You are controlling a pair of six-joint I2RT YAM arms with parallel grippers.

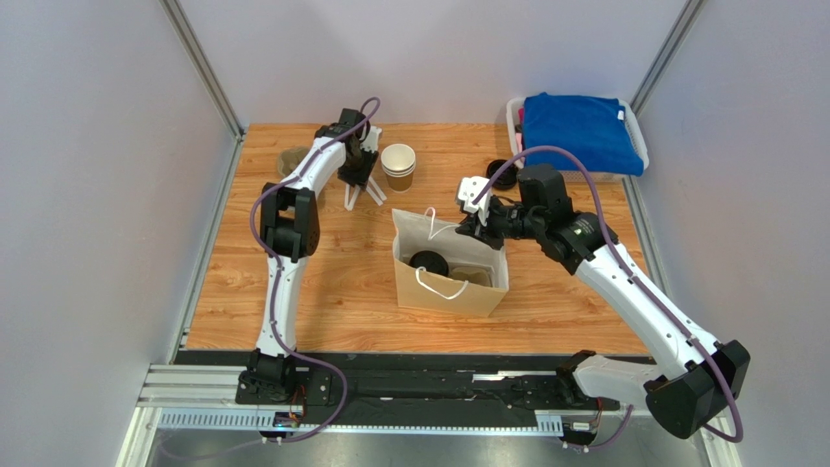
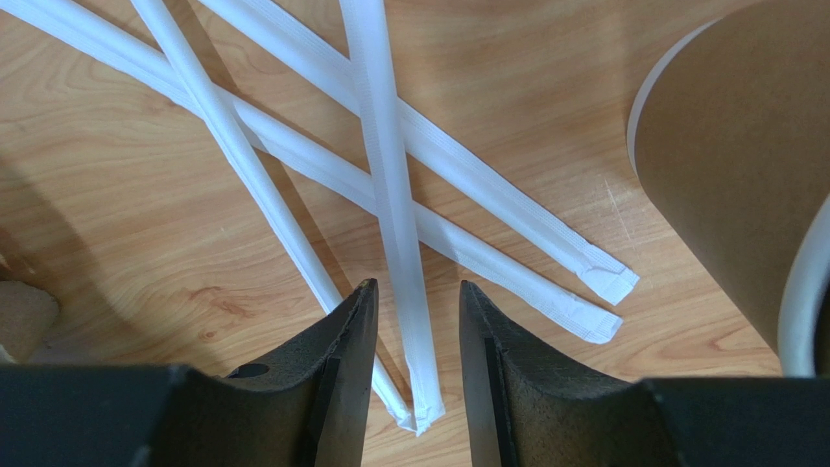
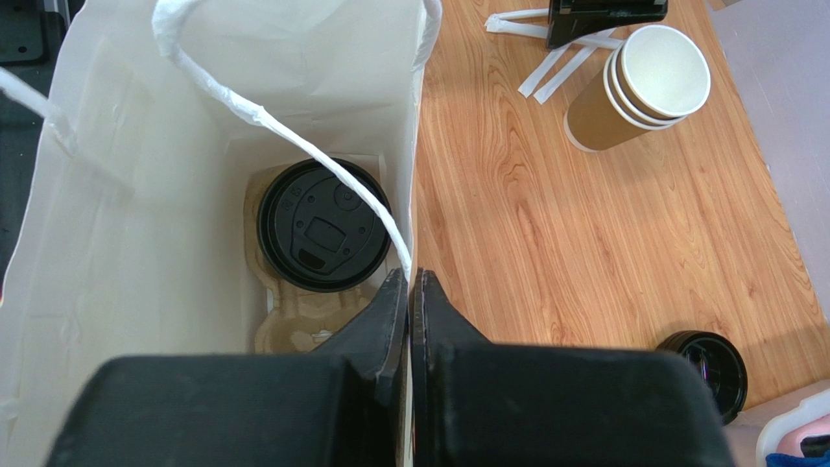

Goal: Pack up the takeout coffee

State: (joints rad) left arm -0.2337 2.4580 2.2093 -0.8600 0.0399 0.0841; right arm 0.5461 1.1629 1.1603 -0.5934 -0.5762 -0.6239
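Note:
The takeout coffee [image 1: 429,261], seen by its round black lid [image 3: 321,224], sits in a cardboard carrier [image 3: 292,331] at the bottom of the upright kraft paper bag [image 1: 450,287]. My right gripper [image 3: 410,282] is shut on the bag's back wall at its rim [image 3: 414,146], and it also shows in the top view [image 1: 477,220]. My left gripper [image 2: 417,292] is open, low over several white paper-wrapped straws. One straw [image 2: 395,195] lies between its fingers without being pinched. It hangs at the back left of the table [image 1: 358,177].
A stack of lidless brown cups [image 1: 397,165] [image 2: 740,165] stands just right of the left gripper. Loose black lids [image 1: 502,173] lie behind the bag [image 3: 706,365]. A white bin with blue cloth [image 1: 580,131] is at the far right. A brown cardboard piece [image 1: 290,161] lies far left.

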